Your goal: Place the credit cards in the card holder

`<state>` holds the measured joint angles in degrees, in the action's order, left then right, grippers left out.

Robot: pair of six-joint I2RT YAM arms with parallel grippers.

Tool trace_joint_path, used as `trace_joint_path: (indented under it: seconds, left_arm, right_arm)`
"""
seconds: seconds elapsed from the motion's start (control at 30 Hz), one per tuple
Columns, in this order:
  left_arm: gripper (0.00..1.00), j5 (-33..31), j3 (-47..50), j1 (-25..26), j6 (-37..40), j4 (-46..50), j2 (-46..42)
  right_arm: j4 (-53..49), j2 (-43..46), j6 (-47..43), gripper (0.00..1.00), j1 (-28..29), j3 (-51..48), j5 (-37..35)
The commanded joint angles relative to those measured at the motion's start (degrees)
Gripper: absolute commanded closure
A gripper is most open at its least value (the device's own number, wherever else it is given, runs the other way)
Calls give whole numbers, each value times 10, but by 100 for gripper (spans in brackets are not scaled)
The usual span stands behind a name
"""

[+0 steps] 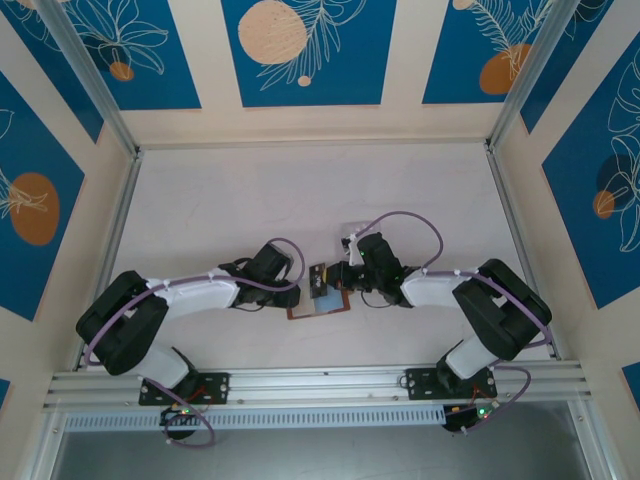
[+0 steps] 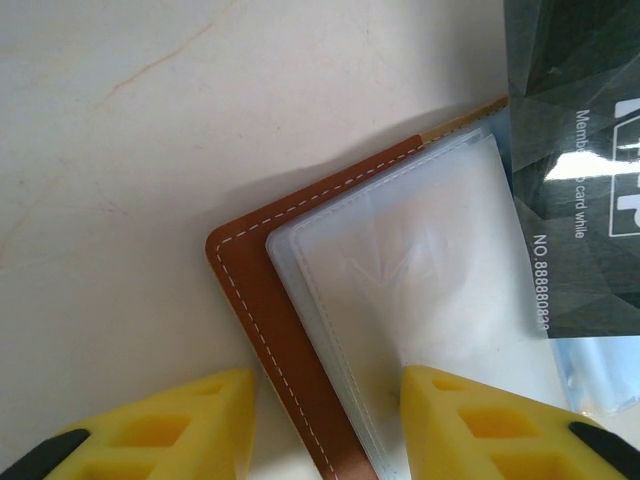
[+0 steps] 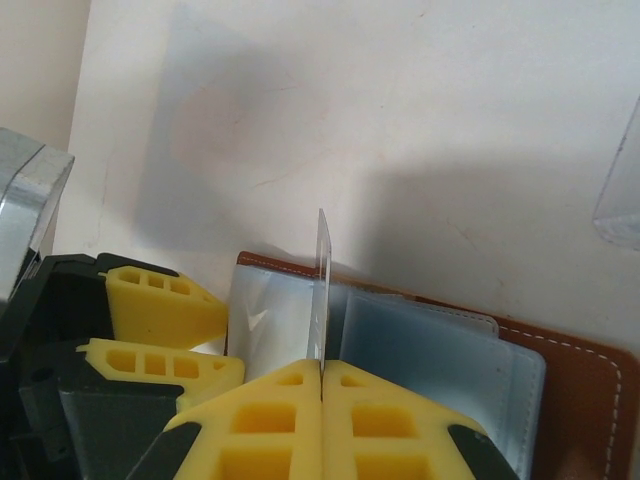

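The brown card holder [image 1: 318,305] lies open on the table, its pale sleeves [image 2: 420,270] facing up. My right gripper [image 3: 322,368] is shut on a grey credit card [image 3: 322,290], which stands on edge over the sleeves near the holder's fold. The left wrist view shows that card's face [image 2: 575,170], dark grey with white print. My left gripper [image 2: 328,380] is open and straddles the holder's stitched edge [image 2: 262,330]. One of its fingers [image 2: 200,420] is over the table and the other rests on the top sleeve. The left fingers [image 3: 165,300] sit beside the held card.
A clear plastic stand [image 3: 620,190] sits just beyond the holder, on the right. Aluminium rails [image 1: 505,215] and patterned walls enclose the pale table [image 1: 220,210]. Both arms meet at the table's near middle.
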<state>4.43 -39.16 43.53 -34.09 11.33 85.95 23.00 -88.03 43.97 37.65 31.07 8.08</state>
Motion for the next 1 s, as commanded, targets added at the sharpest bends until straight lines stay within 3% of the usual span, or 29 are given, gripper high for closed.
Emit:
trace_joint_path:
  seconds: [0.0, 0.57, 0.97]
  left_arm:
    - [59, 17, 16, 5, 7, 40, 33]
    - [59, 17, 13, 6, 8, 41, 37]
    - [59, 19, 15, 6, 10, 36, 39]
  right_arm:
    - [19, -2, 4, 100, 10, -15, -20]
    - [45, 1, 33, 100, 50, -81, -47]
    - [7, -27, 0, 100, 54, -28, -24]
